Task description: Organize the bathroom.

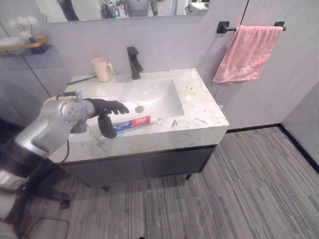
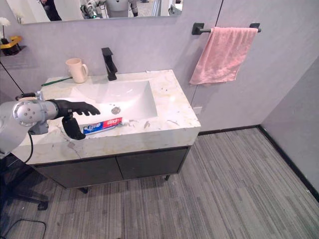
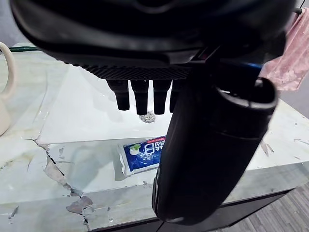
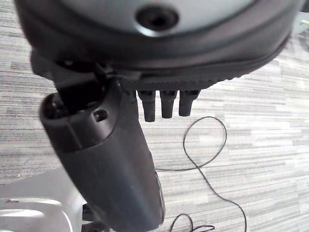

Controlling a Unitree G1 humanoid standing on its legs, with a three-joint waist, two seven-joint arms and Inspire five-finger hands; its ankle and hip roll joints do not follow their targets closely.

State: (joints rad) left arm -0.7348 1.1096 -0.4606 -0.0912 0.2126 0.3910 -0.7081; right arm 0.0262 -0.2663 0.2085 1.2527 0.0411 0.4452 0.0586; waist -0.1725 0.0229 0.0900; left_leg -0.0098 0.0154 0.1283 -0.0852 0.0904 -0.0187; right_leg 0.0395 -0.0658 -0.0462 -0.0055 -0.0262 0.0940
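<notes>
Toothpaste tube [image 1: 133, 123] lies flat beneath the left hand [image 1: 107, 115], whose fingers are released. Risk: closing off-centre could nudge it into the basin [image 1: 154, 94].

Silver-grey arm [image 1: 45, 130] — round jointed wrist, screws — glossy black robot hand [image 1: 105, 113].

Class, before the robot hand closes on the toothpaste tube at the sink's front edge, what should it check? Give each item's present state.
1. Left robot hand open over toothpaste tube: ok.
2. Tube lying flat on the counter: ok.
3. Thumb and fingers on either side of tube: cannot tell.
4. Cup upright by the faucet: ok.
5. Right robot hand empty, over the floor: ok.
</notes>
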